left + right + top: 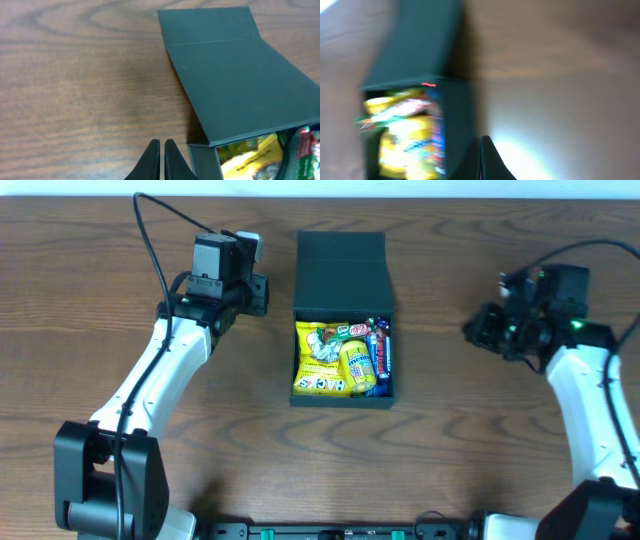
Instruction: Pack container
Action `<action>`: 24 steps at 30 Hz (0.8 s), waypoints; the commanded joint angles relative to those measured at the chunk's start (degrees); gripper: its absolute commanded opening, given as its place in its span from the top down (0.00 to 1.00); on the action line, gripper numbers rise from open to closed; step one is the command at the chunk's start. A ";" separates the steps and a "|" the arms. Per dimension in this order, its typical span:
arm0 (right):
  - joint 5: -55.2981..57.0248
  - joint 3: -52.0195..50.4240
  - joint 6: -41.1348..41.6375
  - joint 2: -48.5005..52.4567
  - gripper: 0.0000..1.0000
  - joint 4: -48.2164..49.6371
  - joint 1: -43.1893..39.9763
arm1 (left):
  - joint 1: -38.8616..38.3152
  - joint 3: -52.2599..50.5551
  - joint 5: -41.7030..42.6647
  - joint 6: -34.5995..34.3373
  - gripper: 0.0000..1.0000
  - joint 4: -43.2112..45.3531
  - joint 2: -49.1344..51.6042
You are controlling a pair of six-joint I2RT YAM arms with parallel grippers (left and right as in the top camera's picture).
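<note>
The dark teal container [342, 280] sits at the table's middle, its flap lid folded open at the far end. Yellow, blue and red snack packets [342, 358] fill its near part. It also shows in the left wrist view [235, 85] and, blurred, in the right wrist view [420, 55]. My left gripper [162, 160] is shut and empty, over bare wood just left of the container's far left corner. My right gripper [481, 160] is shut and empty, well to the right of the container.
The wood-grain table [100, 300] lies on both sides of the container. Black cables [150, 240] run from the left arm and the right arm [560, 255] toward the table's back edge.
</note>
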 commanded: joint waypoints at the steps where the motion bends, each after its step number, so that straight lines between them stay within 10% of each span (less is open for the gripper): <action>1: -8.44 0.59 -3.76 0.04 0.98 3.89 8.02 | 1.20 0.50 -0.07 -7.30 0.94 -1.16 0.22; 24: 2.36 0.66 5.90 22.23 0.99 28.41 26.86 | 8.04 0.50 3.61 -12.02 0.94 -10.56 0.22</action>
